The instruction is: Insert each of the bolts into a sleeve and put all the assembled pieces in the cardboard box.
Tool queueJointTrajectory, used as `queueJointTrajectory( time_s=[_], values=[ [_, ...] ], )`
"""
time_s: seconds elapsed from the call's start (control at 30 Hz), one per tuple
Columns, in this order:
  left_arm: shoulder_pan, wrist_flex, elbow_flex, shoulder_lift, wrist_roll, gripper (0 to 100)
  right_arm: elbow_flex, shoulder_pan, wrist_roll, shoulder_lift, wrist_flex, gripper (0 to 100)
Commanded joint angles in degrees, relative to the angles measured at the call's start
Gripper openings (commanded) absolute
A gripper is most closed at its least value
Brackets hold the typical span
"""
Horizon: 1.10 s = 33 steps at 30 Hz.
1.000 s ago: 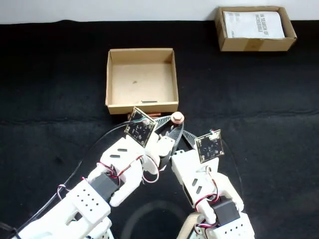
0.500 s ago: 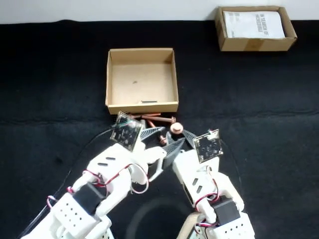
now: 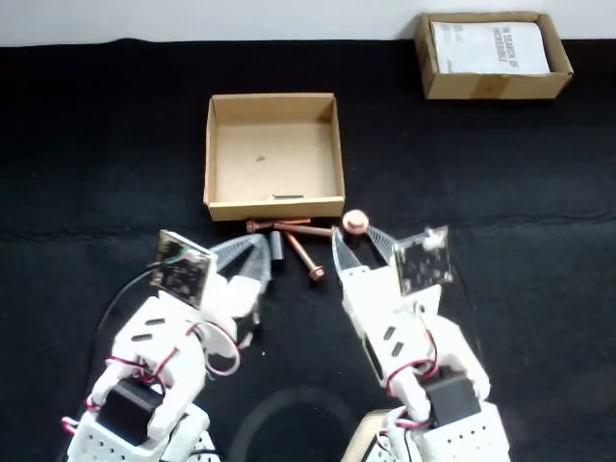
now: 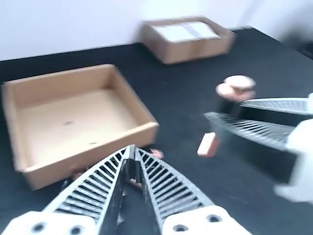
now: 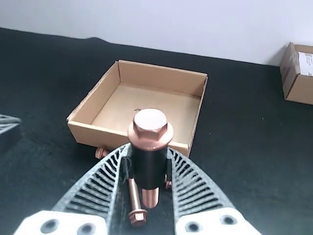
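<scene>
Right wrist view: right pincer (image 5: 146, 152) pinching upright sleeved bolt (image 5: 149, 131), cardboard box (image 5: 161, 79) beyond; left pincer (image 4: 131, 152) closed.

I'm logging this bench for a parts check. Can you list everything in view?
cardboard box: one, brown, open, middle of the table
smaller box: one, brown, far right corner, holding a white sheet
loose bolts: three, copper, lying just in front of the cardboard box
loose sleeves: apparently three, dark, among those bolts
held bolt: one, copper, upright inside the held sleeve, which is black
table: one, black
left pincer: one, black fingers, shut, holding nothing, beside the loose bolts
right pincer: one, black fingers, shut on the held sleeve, in front of the cardboard box
</scene>
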Motion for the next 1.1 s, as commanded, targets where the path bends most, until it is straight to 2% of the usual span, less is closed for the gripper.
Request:
queueJointTrajectory(
  time_s=[0.0, 0.13, 0.3, 0.43, 0.67, 0.83, 1.0, 1.07],
  values=[
    [-9.27, -4.75, 3.12, -4.18, -0.18, 1, -12.35, 0.66, 0.62, 12.62, -0.22, 0.8],
    [-20.35, -13.54, 7.96, -4.35, -0.18, 1, -22.81, 0.66, 1.67, 25.63, -0.13, 0.8],
    [-29.85, -23.56, 15.08, -4.35, -0.09, 1, -34.24, 0.66, 10.29, 40.04, -0.04, 0.8],
    [-35.56, -27.08, 18.95, -4.35, 0.00, 1, -42.68, 0.66, 17.32, 53.05, -0.13, 0.8],
    [-40.57, -25.93, 18.95, -4.26, 0.00, 1, -57.45, 0.66, 35.16, 72.48, -0.13, 0.8],
    [-41.36, -17.05, 18.95, -4.35, 0.00, 1, -65.98, 0.57, 46.33, 84.44, -0.13, 0.8],
    [-41.36, -7.82, 18.95, -4.44, 0.00, 1, -72.48, -0.84, 53.27, 94.37, -0.13, 0.8],
    [-41.36, -6.68, 18.95, -4.44, 0.00, 1, -73.98, -2.24, 55.47, 97.89, -0.13, 0.8]
  ],
)
